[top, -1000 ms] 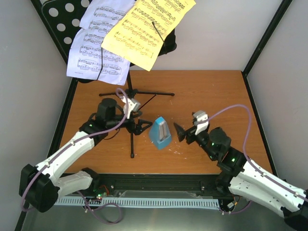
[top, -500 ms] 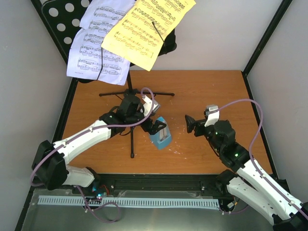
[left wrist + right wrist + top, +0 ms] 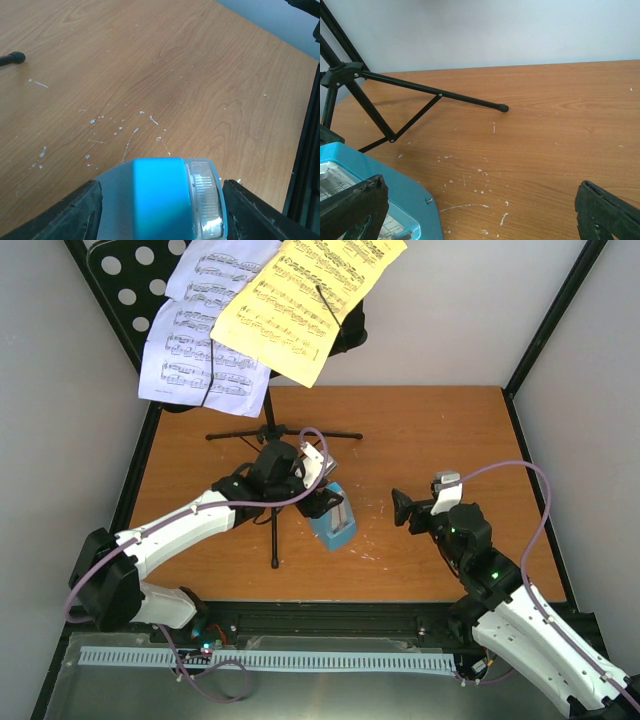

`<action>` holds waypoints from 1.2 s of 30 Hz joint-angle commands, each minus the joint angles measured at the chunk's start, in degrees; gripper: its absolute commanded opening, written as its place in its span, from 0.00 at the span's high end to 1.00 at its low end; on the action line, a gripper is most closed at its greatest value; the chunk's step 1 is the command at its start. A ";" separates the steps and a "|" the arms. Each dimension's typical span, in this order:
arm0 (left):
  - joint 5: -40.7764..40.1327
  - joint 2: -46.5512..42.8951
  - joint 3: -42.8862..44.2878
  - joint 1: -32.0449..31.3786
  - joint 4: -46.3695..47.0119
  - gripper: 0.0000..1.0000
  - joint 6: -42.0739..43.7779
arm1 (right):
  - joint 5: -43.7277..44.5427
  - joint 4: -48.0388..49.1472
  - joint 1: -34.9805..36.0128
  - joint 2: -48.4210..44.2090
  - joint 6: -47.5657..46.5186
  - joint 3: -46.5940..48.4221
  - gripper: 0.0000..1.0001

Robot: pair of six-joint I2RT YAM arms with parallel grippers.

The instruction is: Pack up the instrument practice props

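Wooden tabletop (image 3: pixel 440 430) carries the small blue metronome (image 3: pixel 338 522) near its middle, just right of the black music stand (image 3: pixel 269 429) legs, the left gripper (image 3: pixel 327 502) fingers closing on both its sides, while the right gripper (image 3: pixel 401 508), spread wide and empty, hovers nearby to its right.

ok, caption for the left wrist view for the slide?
Left claw straddles the blue metronome on the scuffed wooden table, grip not confirmed.

A wooden table (image 3: pixel 430 430) is spread beneath the left claw (image 3: pixel 162 205) and the right claw (image 3: pixel 402 508). White flecks (image 3: pixel 125 130) are scattered ahead of the left claw. Pale walls (image 3: pixel 440 330) and black frame posts (image 3: pixel 555 315) are seen beyond both.
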 commanded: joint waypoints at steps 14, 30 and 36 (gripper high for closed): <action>-4.74 0.18 0.40 -1.90 -0.81 0.57 0.74 | 4.40 -3.43 -0.38 -5.50 1.31 -2.27 0.00; -25.69 -0.37 3.09 -8.16 -6.03 0.46 -25.97 | -1.68 -5.82 -0.44 -4.58 4.19 -2.41 0.00; -29.48 3.57 5.40 -13.61 -8.77 0.28 -31.06 | -4.18 -6.48 -0.38 -5.73 5.90 -3.45 0.00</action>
